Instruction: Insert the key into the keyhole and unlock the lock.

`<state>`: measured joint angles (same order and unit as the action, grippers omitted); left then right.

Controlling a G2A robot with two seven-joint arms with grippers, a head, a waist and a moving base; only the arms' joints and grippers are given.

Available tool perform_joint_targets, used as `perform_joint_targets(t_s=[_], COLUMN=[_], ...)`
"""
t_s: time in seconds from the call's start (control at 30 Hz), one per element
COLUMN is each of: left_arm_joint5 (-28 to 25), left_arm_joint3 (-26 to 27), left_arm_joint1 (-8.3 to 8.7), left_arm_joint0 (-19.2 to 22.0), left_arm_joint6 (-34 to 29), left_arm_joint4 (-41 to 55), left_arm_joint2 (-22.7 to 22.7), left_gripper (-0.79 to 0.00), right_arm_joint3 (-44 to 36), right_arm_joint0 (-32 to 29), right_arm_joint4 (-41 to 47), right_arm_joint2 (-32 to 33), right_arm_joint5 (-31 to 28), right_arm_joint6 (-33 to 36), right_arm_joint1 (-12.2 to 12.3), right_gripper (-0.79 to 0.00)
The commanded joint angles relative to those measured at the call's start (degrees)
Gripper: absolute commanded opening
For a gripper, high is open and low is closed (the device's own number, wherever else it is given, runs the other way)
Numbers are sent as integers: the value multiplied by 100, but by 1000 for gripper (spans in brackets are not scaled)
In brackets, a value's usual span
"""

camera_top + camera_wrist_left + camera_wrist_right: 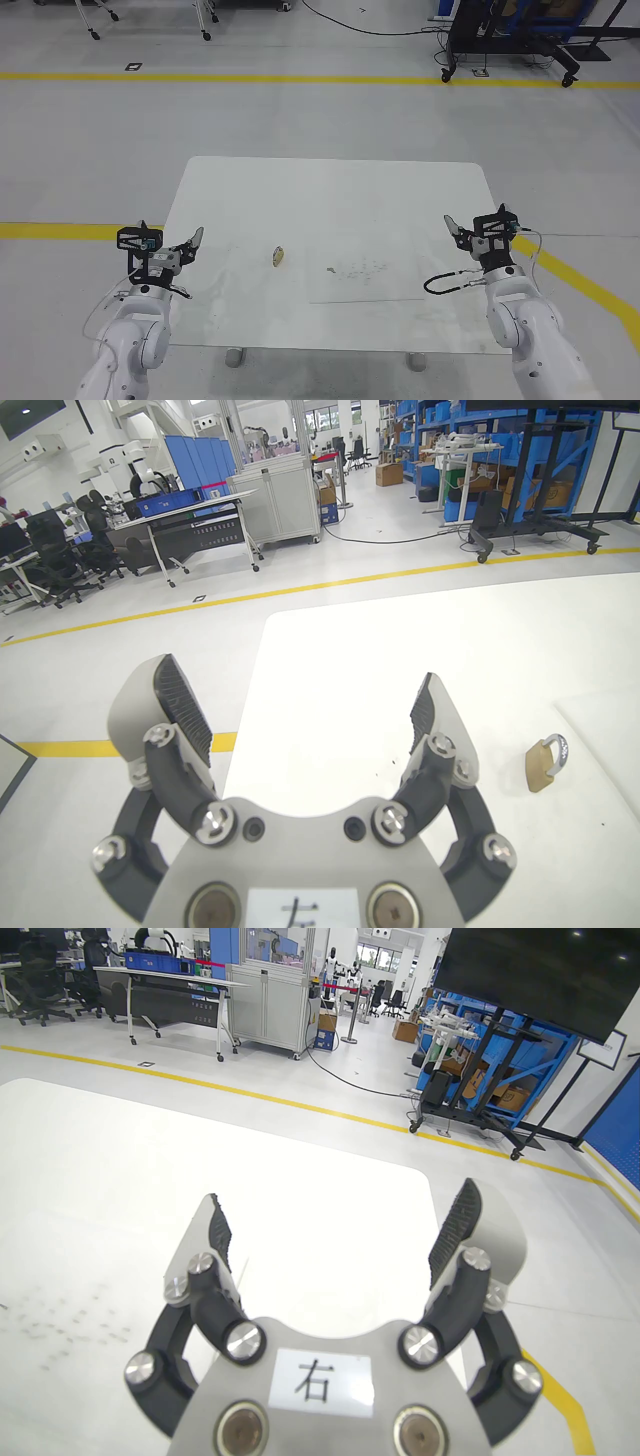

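Nothing of the task is judged to be done yet: the small brass padlock with a silver shackle (542, 767) is seen lying untouched on the white rectangular table (400, 200), between the arms and nearer the left one. The left gripper (300, 680) and the right gripper (340, 1198) are held spread wide and empty at opposite side edges of the table. Taking up a key, inserting it and turning it are all judged to be left.
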<state>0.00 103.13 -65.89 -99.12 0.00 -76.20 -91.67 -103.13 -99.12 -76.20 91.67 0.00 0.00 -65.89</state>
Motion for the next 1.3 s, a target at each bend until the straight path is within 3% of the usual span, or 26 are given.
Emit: perform_joint_targets(t_s=[0.0, 0.3, 0.43, 0.63, 0.97, 1.07, 1.27], left_arm_joint5=[0, 0, 0, 0, 0, 0, 0], left_arm_joint3=[0, 0, 0, 0, 0, 0, 0], left_arm_joint1=[0, 0, 0, 0, 0, 0, 0], left_arm_joint0=[0, 0, 0, 0, 0, 0, 0], left_arm_joint6=[0, 0, 0, 0, 0, 0, 0], left_arm_joint4=[0, 0, 0, 0, 0, 0, 0], left_arm_joint2=[0, 0, 0, 0, 0, 0, 0], left_gripper=[0, 0, 0, 0, 0, 0, 0], right_arm_joint3=[0, -13, 146, 784, 812, 1148, 1950], right_arm_joint0=[0, 3, 263, 883, 911, 1177, 1950], right_arm_joint4=[0, 15, -232, 307, 344, 728, 914], right_arm_joint2=[0, -34, -502, -1308, -1325, -1578, -2109], right_arm_joint5=[0, -65, -597, -1740, -1775, -2620, -3615], right_arm_joint6=[0, -3, 230, 619, 625, 796, 1062], right_arm_joint1=[0, -1, -15, -85, -88, -99, -153], right_gripper=[0, 0, 0, 0, 0, 0, 0])
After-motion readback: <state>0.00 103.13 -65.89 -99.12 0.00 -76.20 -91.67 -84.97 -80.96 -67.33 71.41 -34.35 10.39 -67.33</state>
